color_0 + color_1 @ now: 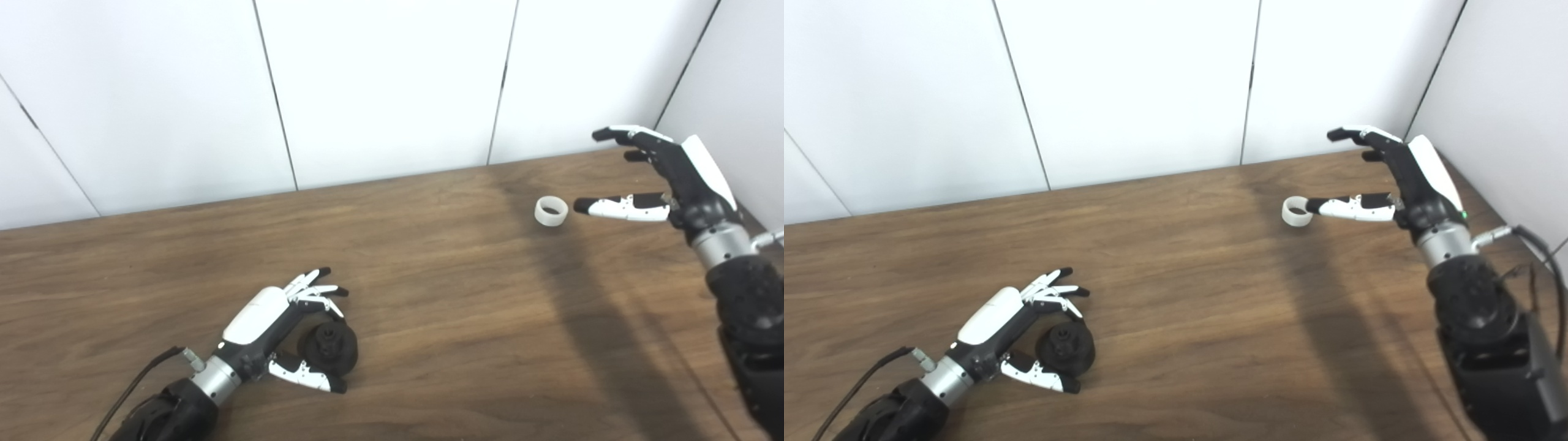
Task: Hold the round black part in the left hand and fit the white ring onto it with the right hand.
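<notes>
The round black part (329, 348) lies on the wooden table (429, 294) at the front left; it also shows in the right eye view (1066, 350). My left hand (278, 324) rests around it, fingers above and thumb below, spread and not closed on it. The white ring (551, 211) lies on the table at the back right. My right hand (667, 177) is open just right of the ring and above the table, thumb tip close to the ring, fingers raised and apart.
White wall panels (392, 86) stand along the table's far edge and close in at the right corner (735, 73). A cable (131, 386) runs from my left wrist. Wide bare wood lies between the two hands.
</notes>
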`<action>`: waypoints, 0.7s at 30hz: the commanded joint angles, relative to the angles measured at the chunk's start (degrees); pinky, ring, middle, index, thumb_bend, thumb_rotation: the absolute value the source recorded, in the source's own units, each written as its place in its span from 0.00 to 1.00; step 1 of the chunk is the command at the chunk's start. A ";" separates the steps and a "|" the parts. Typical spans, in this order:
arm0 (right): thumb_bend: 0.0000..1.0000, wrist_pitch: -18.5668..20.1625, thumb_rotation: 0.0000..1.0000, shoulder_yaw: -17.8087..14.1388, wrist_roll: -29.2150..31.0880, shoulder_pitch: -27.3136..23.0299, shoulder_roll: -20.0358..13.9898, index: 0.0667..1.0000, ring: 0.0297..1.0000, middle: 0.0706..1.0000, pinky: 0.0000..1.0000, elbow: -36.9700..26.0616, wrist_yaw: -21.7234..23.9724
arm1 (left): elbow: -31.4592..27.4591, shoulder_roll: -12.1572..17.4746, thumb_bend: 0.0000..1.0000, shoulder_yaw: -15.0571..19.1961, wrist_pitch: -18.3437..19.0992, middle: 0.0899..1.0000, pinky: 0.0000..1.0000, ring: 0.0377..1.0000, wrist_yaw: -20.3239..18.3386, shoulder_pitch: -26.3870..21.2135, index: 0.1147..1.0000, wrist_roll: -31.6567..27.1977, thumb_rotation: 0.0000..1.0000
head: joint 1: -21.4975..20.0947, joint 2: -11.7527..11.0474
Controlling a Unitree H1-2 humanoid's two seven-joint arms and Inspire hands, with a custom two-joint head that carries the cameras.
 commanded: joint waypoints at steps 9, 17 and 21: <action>0.83 -4.41 0.11 8.19 -7.48 -8.25 -8.95 0.70 0.90 0.84 0.80 5.64 7.75 | -2.04 0.33 0.52 0.30 -0.96 0.83 1.00 1.00 -0.44 -1.06 0.41 -0.82 0.05 | -2.21 -0.58; 0.89 -6.87 0.10 15.30 -12.90 -14.97 -9.14 0.72 0.91 0.84 0.81 13.47 12.12 | -2.31 0.73 0.52 -0.25 -0.99 0.83 1.00 1.00 0.51 -0.51 0.41 -1.56 0.05 | -2.79 -1.08; 0.88 -6.96 0.10 18.47 -15.75 -18.29 -7.95 0.72 0.90 0.84 0.80 17.41 13.59 | -2.93 0.51 0.52 -0.04 -0.98 0.83 1.00 0.99 0.32 -0.02 0.41 -1.36 0.05 | -2.58 -1.33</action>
